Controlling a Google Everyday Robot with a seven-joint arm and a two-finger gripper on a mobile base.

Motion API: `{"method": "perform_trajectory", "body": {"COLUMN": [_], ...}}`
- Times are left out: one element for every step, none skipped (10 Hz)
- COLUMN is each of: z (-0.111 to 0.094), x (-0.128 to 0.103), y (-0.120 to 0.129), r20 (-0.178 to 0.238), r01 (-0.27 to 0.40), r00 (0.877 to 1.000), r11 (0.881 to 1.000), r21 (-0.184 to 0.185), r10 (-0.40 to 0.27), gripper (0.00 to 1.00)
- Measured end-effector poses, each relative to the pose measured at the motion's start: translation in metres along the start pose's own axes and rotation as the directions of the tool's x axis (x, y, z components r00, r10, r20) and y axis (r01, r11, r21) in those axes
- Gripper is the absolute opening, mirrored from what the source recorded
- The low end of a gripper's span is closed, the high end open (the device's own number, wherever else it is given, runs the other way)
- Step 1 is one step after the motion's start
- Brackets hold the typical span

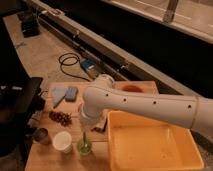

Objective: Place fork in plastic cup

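Observation:
The plastic cup (pixel 84 147), a small translucent green tumbler, stands near the front edge of the wooden table (pixel 50 159). My gripper (pixel 86 125) hangs from the white arm and points down, directly above the cup. A slim dark strip, which looks like the fork (pixel 85 136), runs down from the gripper into the cup's mouth. The arm's wrist hides its upper end.
A white cup (pixel 62 141) stands just left of the green cup, and a dark metal cup (pixel 41 136) further left. Grapes (pixel 60 118), a blue sponge (pixel 71 93) and a pale cloth (pixel 58 95) lie behind. A large yellow tray (pixel 152 145) is at the right, with an orange bowl (pixel 131 88) behind it.

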Motion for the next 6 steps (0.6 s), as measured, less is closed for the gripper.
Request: {"method": "perform_trajectory", "body": {"z": [0.0003, 0.0007, 0.0014, 0.0044, 0.0070, 0.0099], "x": [0.0000, 0.0000, 0.0007, 0.0036, 0.0077, 0.0063], "y": [0.0000, -0.0007, -0.0007, -0.0013, -0.0048, -0.0027], "r20": [0.001, 0.002, 0.006, 0.014, 0.016, 0.023], "r01": [0.000, 0.002, 0.005, 0.024, 0.052, 0.071], "r00": [1.000, 1.000, 1.000, 1.000, 0.999, 0.997], "r11": [1.000, 1.000, 1.000, 0.999, 0.998, 0.997], "r21": [0.001, 0.000, -0.009, -0.025, -0.030, -0.042], "r10": [0.000, -0.002, -0.005, -0.024, -0.052, -0.070], "gripper": [0.00, 0.00, 0.00, 0.00, 0.00, 0.00]}}
